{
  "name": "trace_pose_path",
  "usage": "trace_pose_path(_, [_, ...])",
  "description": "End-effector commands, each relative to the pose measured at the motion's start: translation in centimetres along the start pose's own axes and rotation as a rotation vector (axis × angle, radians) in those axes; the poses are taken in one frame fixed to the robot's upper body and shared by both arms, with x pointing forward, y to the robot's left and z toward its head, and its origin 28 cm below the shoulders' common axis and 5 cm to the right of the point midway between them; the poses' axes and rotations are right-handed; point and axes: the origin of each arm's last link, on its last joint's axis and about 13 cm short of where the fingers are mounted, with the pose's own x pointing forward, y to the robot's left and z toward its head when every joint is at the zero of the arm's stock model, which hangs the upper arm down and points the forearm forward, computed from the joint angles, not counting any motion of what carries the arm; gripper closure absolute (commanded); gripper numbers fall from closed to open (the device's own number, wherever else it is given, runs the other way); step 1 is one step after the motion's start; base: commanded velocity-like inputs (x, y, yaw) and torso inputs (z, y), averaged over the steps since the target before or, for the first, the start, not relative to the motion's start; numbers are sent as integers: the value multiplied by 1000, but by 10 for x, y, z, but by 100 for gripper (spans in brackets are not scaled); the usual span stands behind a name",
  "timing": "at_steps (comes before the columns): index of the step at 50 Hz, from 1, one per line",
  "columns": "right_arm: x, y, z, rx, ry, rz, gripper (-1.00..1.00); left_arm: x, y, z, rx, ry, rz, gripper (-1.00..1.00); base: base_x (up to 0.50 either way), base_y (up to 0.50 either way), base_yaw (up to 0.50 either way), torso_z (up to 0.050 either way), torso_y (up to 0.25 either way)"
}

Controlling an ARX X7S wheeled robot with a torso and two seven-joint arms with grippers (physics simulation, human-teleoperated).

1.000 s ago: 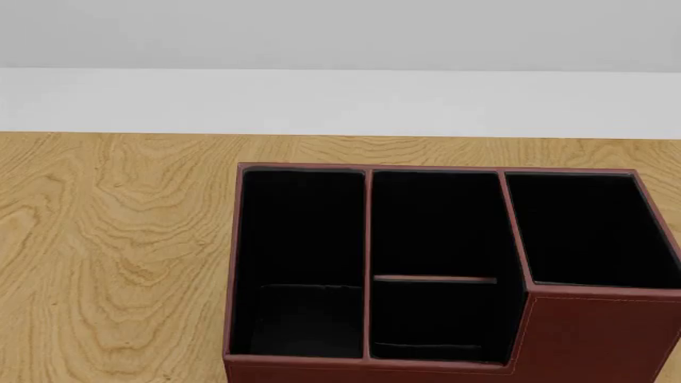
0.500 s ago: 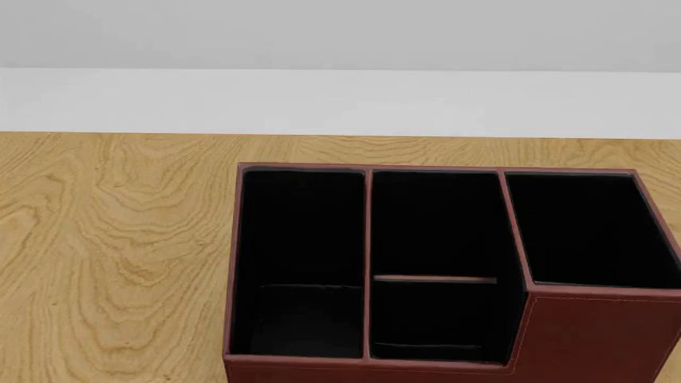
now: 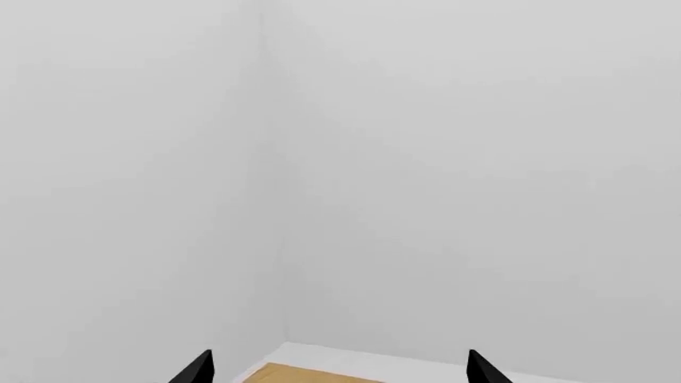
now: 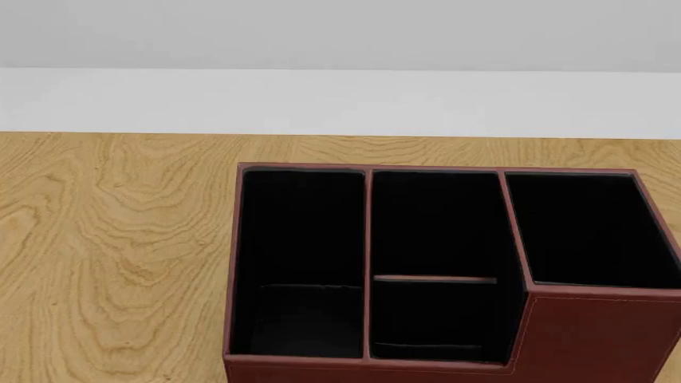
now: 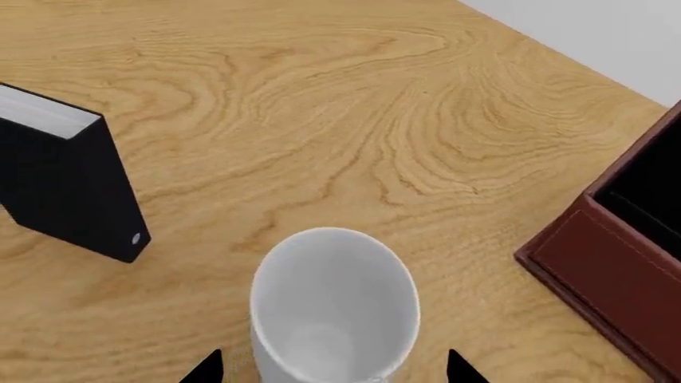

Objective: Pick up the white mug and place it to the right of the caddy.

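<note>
counter (image 4: 127,239): pale wood, bold swirling grain, matt | white mug (image 5: 333,311): smooth ceramic look, soft sheen | caddy (image 4: 596,335): reddish-brown leather look with stitched edges — lining black and matt | book (image 5: 64,187): black cover, matt — white page edge

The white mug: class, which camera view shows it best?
The right wrist view: the white mug stands upright on the wooden table, seen from above between the right gripper fingertips. The head and left wrist views show none of it.
</note>
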Motion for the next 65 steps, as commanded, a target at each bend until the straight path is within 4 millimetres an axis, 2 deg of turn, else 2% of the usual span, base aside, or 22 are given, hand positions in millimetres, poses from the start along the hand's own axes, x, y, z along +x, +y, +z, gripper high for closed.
trace_pose_path(1, [2, 6, -6, 6, 15, 21, -100, 0, 1, 0, -3, -1, 3, -100, 0, 0, 0, 0, 0])
trace_pose_path(15, [3, 9, -18, 29, 34, 24, -100, -1, -1, 0, 1, -3, -4, -100, 0, 0, 0, 0, 0])
trace_pose_path(44, [20, -6, -35, 89, 71, 22, -100, 0, -3, -2, 5, 3, -10, -100, 0, 0, 0, 0, 0])
trace_pose_path(65, [30, -1, -44, 99, 98, 52, -100, -1, -2, 1, -2, -6, -12, -100, 0, 0, 0, 0, 0])
